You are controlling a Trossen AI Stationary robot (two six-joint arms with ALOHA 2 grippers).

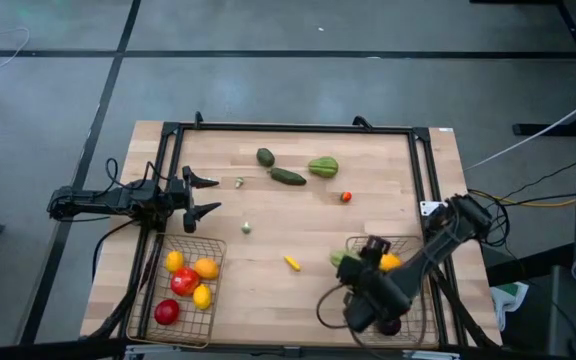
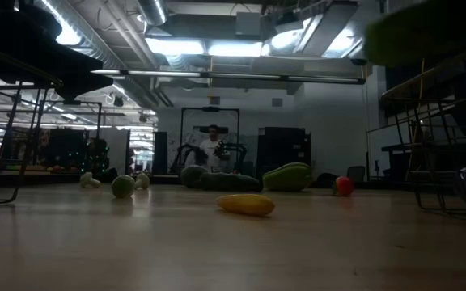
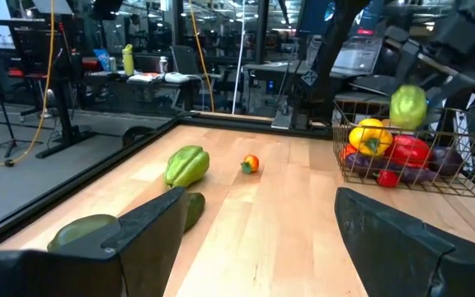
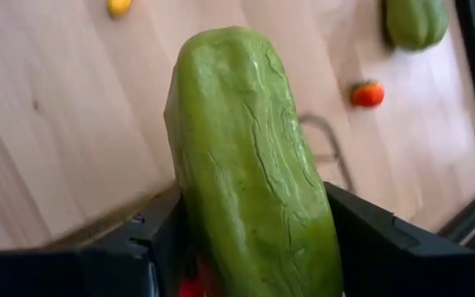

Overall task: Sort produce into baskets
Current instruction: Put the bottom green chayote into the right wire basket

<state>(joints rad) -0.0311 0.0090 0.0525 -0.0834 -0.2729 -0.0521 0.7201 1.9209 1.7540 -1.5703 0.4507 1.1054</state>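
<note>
My right gripper [image 1: 351,262] is shut on a long light-green ridged vegetable [image 4: 246,165], held above the left rim of the right wire basket [image 1: 413,300]. That basket holds yellow, red and purple pieces [image 3: 390,148]. My left gripper [image 1: 206,195] is open and empty at the table's left, above the left basket [image 1: 158,290], which holds red, orange and yellow fruit [image 1: 186,282]. On the table lie an avocado [image 1: 265,156], a dark cucumber [image 1: 288,176], a green squash [image 1: 323,167], a small tomato [image 1: 346,197] and a yellow piece [image 1: 292,263]. My right gripper pinches the green vegetable between its two fingers [image 4: 369,239], one on each long side near its end [image 4: 303,247]. The rest sticks out forward past the fingers. It is lifted clear, above the basket's rim [image 3: 408,106].
Two small pale pieces [image 1: 239,182] [image 1: 246,228] lie left of centre. A dark metal frame [image 1: 298,128] runs around the table's far and side edges. A person [image 2: 213,145] stands far off in the room behind.
</note>
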